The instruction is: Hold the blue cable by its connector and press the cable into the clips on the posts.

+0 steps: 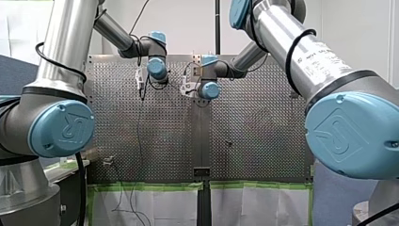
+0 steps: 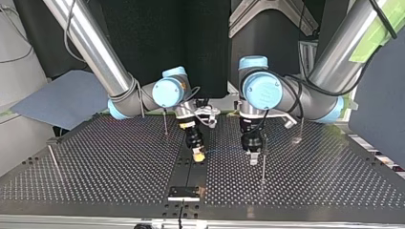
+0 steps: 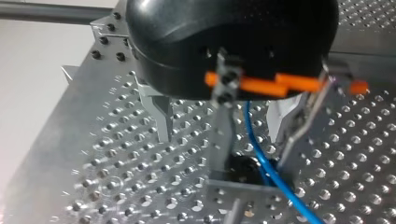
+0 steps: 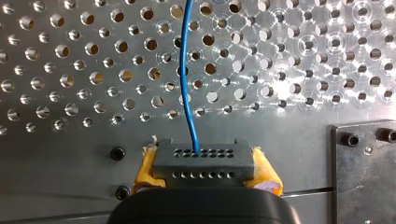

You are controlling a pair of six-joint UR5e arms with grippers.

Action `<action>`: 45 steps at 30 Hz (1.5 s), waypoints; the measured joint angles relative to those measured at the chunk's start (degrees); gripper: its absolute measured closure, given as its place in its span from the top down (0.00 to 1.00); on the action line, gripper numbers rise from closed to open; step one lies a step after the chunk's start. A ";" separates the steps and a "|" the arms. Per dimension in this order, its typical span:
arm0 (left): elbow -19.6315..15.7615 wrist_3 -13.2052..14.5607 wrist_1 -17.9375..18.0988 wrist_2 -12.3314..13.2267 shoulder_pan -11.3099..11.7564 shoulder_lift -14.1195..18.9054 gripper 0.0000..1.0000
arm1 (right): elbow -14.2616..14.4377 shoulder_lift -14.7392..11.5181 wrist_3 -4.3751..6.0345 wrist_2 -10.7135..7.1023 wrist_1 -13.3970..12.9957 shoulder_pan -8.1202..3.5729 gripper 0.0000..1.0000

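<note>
Firstly, right gripper yellow pads clamped on connector; grip must not slip. Blue cable leads away over table. Farther on, left gripper fingers apart, straddling cable and post: align cable first, then press gently.

Right arm enters top view from 11 o'clock, left arm from 1; wrists point down. Black left gripper: metal fingers spread. Yellow-padded right gripper clamps dark grey connector.

Robotics lab, perforated metal table, green-taped white sheets
</note>
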 joint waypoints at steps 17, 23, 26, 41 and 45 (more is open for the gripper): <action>2.60 2.48 -0.22 -3.87 -0.27 -1.12 1.00 | 0.02 0.03 -0.01 -0.02 0.00 -0.37 0.00; 2.58 2.85 -0.09 -3.37 -0.63 -1.12 1.00 | 0.02 0.06 0.00 0.04 -0.03 -0.44 0.00; 2.59 3.14 0.09 -3.43 -0.94 -1.12 0.85 | 0.03 0.08 0.00 0.04 -0.03 -0.45 0.00; 2.60 4.46 0.62 -4.31 -2.61 -1.12 0.00 | 0.04 0.10 0.00 -0.01 0.12 -0.45 0.00; 2.59 4.67 1.56 -4.00 -2.85 -1.13 0.00 | 0.03 0.10 0.01 0.05 0.22 -0.59 0.00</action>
